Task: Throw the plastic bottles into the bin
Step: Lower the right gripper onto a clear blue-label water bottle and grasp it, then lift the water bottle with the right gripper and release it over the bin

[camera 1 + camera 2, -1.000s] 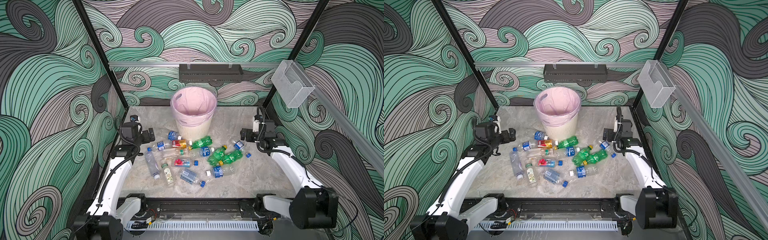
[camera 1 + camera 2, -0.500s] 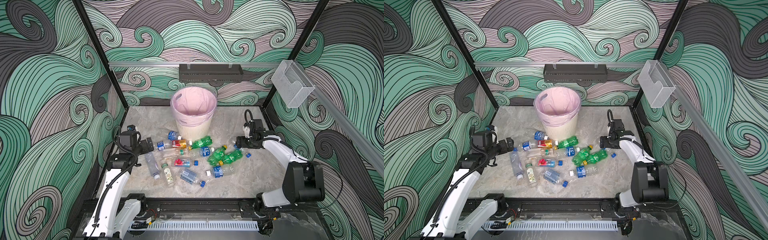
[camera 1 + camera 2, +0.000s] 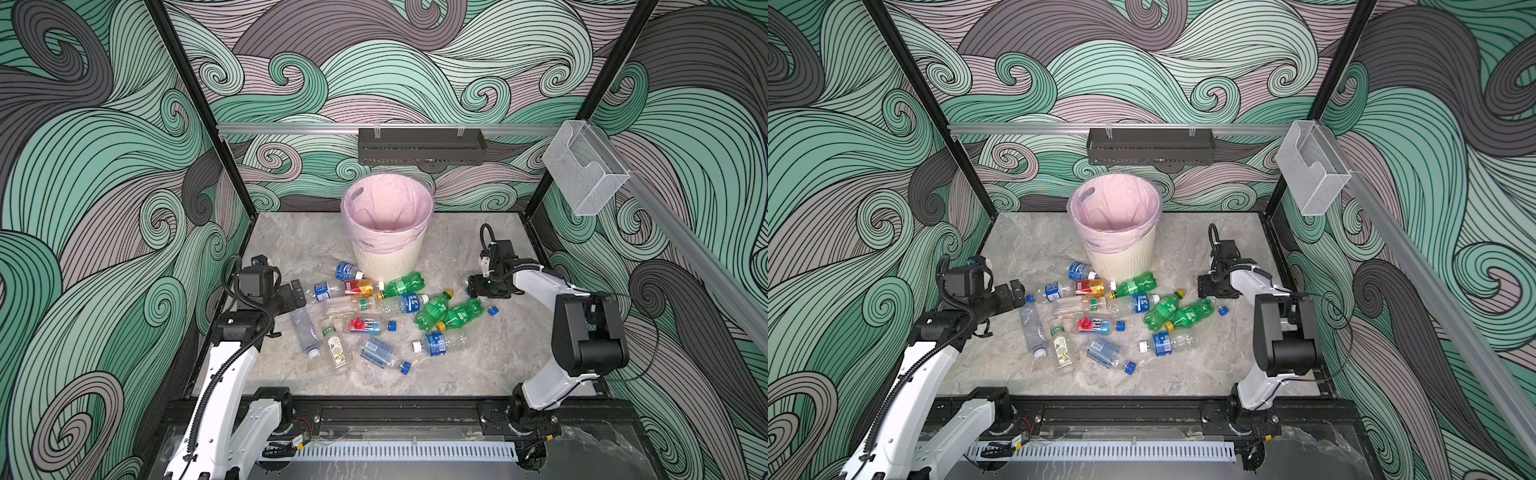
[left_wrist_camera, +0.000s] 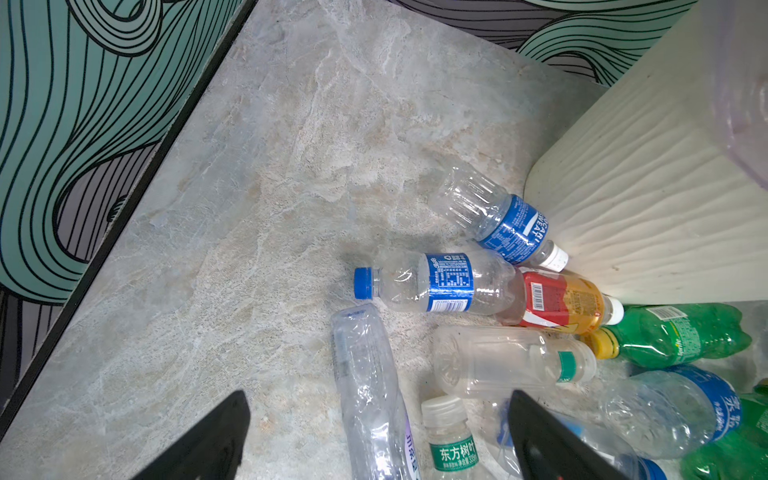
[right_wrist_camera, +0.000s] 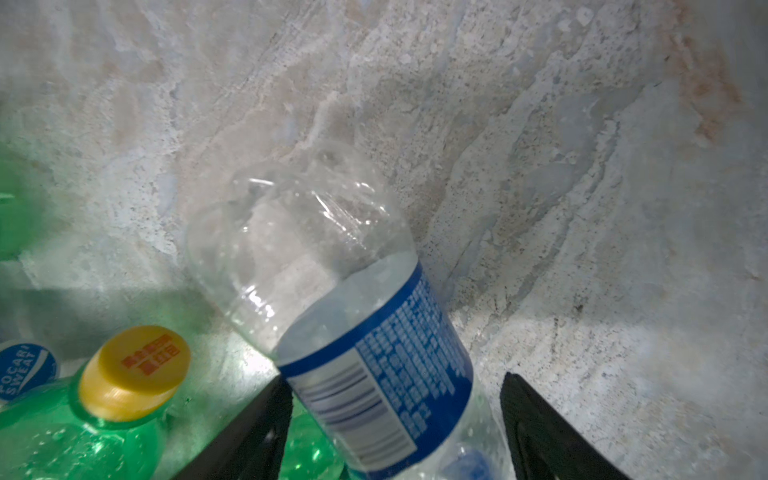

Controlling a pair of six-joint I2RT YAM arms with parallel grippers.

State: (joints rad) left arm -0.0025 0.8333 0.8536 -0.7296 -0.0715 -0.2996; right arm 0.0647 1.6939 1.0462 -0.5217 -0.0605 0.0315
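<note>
Several plastic bottles (image 3: 368, 325) lie scattered on the marble floor in front of the bin (image 3: 390, 257), a cream ribbed basket with a pink liner, seen in both top views (image 3: 1121, 257). My right gripper (image 5: 395, 380) is low at the pile's right edge (image 3: 473, 286). It straddles a clear blue-labelled bottle (image 5: 332, 270): one finger touches it and a gap shows at the other. A green bottle with a yellow cap (image 5: 133, 370) lies beside it. My left gripper (image 4: 380, 401) stands wide open over a crushed clear bottle (image 4: 365, 374) at the pile's left edge (image 3: 297, 291), holding nothing.
A clear box (image 3: 582, 166) hangs on the right wall rail and a dark shelf (image 3: 419, 145) on the back wall. Black frame posts and patterned walls close in the floor. Bare marble floor (image 3: 490, 365) lies in front of the pile. A loose-looking blue cap (image 3: 492, 310) lies near my right gripper.
The right arm has swung in and dropped to the blue-labelled bottle, its jaws narrowing around it. The left arm has lowered and moved nearer the pile's left edge, still open.
</note>
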